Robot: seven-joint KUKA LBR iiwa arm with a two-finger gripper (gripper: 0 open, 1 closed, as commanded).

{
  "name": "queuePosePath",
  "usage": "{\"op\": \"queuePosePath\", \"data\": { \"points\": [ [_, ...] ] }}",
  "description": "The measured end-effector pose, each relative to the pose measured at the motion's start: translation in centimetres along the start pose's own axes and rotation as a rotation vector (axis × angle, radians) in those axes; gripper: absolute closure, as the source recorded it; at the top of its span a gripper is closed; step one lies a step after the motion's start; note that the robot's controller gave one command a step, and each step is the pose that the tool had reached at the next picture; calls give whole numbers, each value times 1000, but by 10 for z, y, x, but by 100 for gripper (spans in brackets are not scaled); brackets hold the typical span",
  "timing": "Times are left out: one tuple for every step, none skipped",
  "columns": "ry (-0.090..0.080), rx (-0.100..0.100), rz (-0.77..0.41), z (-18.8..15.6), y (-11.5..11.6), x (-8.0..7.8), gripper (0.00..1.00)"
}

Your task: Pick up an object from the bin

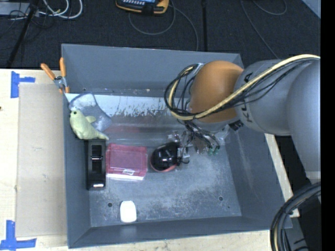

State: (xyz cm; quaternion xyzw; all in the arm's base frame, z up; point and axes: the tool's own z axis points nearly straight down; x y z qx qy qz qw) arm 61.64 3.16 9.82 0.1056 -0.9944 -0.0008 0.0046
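The pincer [183, 149] stood touching a black rounded object [164, 159] just beyond its tip, a pink box [126, 161] lying farther out that way; its opening could not be told.

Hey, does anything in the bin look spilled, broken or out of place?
Nothing stands out. The pale plush toy sits in the far left corner, the black block, pink box and white lump lie flat on the floor, and the gripper is beside the black round thing.
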Motion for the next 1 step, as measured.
{"op": "queuePosePath", "data": {
  "points": [
    [-9,2,0,-21,0,-2,100]
  ]
}}
